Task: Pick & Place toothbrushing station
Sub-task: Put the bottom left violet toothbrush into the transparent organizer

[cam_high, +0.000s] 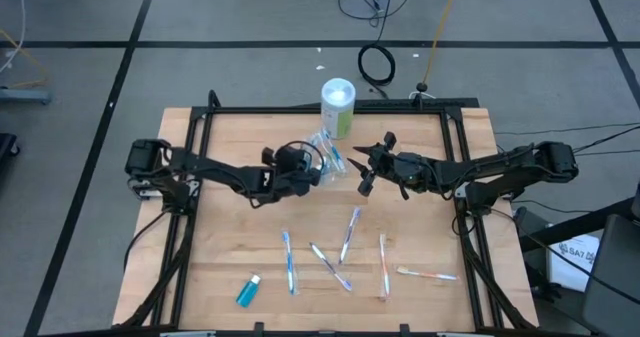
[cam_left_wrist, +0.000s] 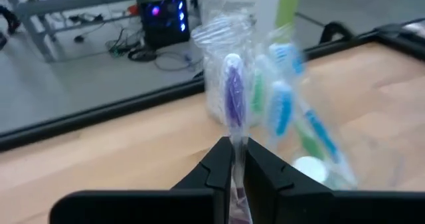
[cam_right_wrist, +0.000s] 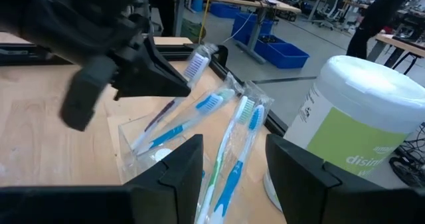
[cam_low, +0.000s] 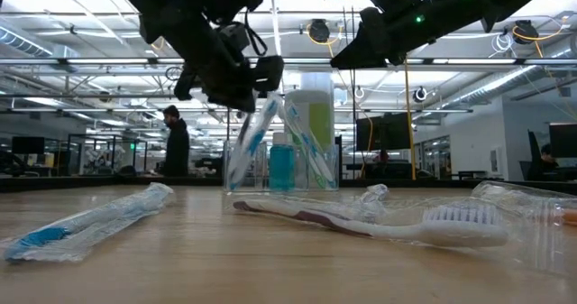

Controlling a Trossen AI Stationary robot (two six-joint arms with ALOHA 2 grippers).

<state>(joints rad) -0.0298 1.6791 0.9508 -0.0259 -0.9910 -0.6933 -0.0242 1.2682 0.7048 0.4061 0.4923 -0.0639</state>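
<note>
Found the small clear cup at the 12 o'clock side of the tabletop, just at 6 o'clock of the white-and-green canister.

Saw the left claw at the cup's 9 o'clock, up off the wood. Saw it pinched tight on a wrapped purple toothbrush, with the fingers nearly meeting on the wrap. Saw that brush leaning, head up, with its low end down by the cup's rim. Could not tell if the end sat inside.

Saw a few more wrapped brushes, blue and green, leaning in the cup. Spotted one blue tube standing in there too.

Found the right claw at the cup's 3 o'clock, close by but not touching. Saw it part open, with nothing held.

Counted five loose toothbrushes lying flat toward the 6 o'clock side of the tabletop, all in clear wraps. Saw two of them angled close together near the middle. Found another blue tube with a white cap lying near 7 o'clock, apart from the rest.

Noticed a person standing far off in the room past the tabletop.
</note>
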